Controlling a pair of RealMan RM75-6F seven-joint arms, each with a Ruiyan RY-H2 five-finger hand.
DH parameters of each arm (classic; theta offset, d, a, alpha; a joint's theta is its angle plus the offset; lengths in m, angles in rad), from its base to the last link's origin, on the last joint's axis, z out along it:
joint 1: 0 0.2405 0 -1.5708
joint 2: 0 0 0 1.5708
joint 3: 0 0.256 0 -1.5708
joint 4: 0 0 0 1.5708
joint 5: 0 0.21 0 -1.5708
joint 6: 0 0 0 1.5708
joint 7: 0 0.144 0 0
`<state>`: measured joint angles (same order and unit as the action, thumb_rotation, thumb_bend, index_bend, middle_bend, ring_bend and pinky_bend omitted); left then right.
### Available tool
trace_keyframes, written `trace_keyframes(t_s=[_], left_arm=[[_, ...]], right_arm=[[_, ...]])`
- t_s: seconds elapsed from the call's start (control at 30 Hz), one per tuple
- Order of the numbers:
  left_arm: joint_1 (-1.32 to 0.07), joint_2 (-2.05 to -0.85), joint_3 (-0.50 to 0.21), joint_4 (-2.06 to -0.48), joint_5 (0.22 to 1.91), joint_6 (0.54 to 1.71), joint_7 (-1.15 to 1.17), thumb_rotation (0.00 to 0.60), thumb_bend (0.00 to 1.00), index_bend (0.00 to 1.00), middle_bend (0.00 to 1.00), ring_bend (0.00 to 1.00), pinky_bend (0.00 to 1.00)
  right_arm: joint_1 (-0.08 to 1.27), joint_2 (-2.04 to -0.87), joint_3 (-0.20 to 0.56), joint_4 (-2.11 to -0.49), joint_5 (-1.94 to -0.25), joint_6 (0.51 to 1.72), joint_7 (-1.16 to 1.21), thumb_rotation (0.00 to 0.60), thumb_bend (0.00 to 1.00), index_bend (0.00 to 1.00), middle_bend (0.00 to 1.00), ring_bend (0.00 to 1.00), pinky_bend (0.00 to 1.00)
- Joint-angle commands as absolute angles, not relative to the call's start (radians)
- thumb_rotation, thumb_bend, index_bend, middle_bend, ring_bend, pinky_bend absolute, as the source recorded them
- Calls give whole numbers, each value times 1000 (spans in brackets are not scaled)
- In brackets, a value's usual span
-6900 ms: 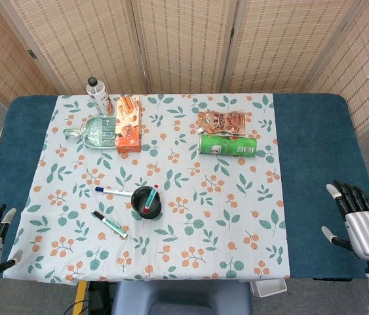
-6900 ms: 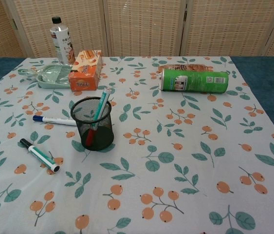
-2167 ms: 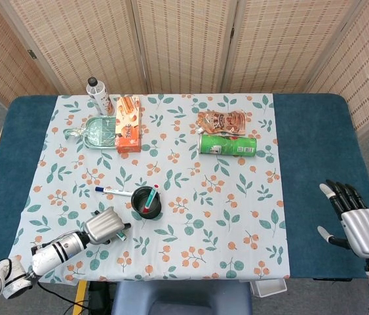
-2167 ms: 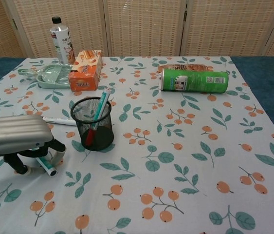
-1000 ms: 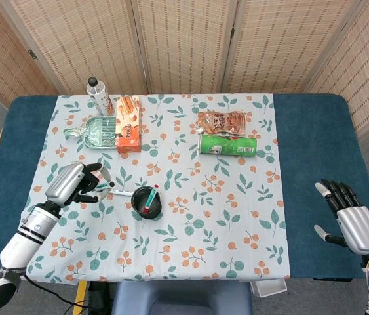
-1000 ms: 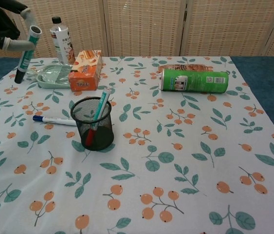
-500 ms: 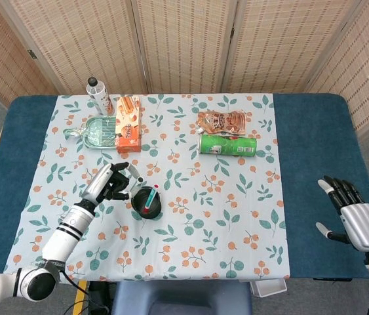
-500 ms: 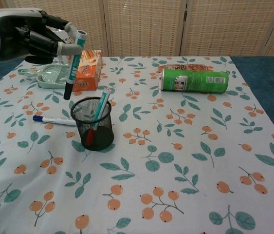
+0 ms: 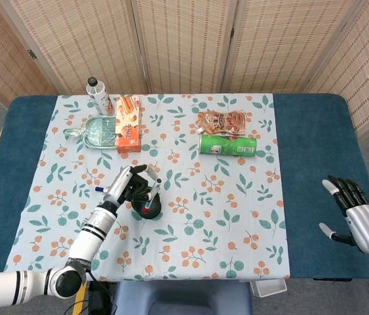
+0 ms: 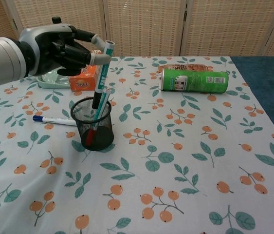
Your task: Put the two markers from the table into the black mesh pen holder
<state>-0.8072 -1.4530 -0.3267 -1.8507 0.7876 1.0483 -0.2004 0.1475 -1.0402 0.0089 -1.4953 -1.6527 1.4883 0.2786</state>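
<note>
Marker number one, the green-banded marker (image 10: 101, 73), hangs nearly upright right over the black mesh pen holder (image 10: 93, 125), dark tip down at the rim. The left robot hand (image 10: 59, 48) pinches it high near the white cap end, which makes sense: a top grip leaves the lower barrel free to slide in past the pen already inside (image 10: 98, 114). Its slight lean matches the slant of that pen, so I'd judge it's lined up for the open gap. The blue-capped marker (image 10: 55, 120) lies flat on the floral cloth (image 10: 185, 161) just left of the holder, untouched, apparently next in line. The right robot hand (image 9: 360, 220) is parked well off at the far edge of the desk (image 9: 315, 164), fingers spread, holding nothing. A green can (image 10: 193, 80) lies on its side at the back, clear of the action.
</note>
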Motion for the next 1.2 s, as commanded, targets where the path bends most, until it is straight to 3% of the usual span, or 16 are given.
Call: trace_keyframes(t_s=[0.03,0.27,0.43,0.57,0.73,0.87,1.0,1.2], left_arm=[[-805,-1477,-326,-1834,798,1043,-201,600,378,618,1000,1000,1000],[-766,-1498,-301,-1784,882,1023,-244,600,376,588,999,1000,1000],[-745,-1472,-291,-1774,938,979,-280,600,266,322,976,1000,1000],[-727,-1456,-286,-1769,960,973,-290,600,243,226,961,1000,1000],[-704,-1431,-288,-1769,998,955,-331,600,231,206,952,1000,1000],[-664,-1367,-272,-1805,1062,1012,-288,600,231,225,951,1000,1000],[-605,-1244,-244,-1878,1092,1050,-250,600,231,261,951,1000,1000],[-555,-1052,-156,-1903,1127,998,-148,600,230,269,951,1000,1000]], right_arm=[[138,-1036,7,-1491,-1660,1511,291,600,246,0,0,0,0],[117,-1034,6,-1482,-1670,1557,309,600,246,0,0,0,0],[120,-1039,5,-1484,-1671,1550,297,600,246,0,0,0,0],[123,-1040,4,-1488,-1673,1542,287,600,245,0,0,0,0],[126,-1044,5,-1491,-1669,1535,276,600,246,0,0,0,0],[133,-1041,-1,-1491,-1675,1520,283,600,246,0,0,0,0],[132,-1039,-5,-1494,-1686,1526,282,600,246,0,0,0,0],[138,-1042,-12,-1506,-1692,1509,257,600,246,0,0,0,0]])
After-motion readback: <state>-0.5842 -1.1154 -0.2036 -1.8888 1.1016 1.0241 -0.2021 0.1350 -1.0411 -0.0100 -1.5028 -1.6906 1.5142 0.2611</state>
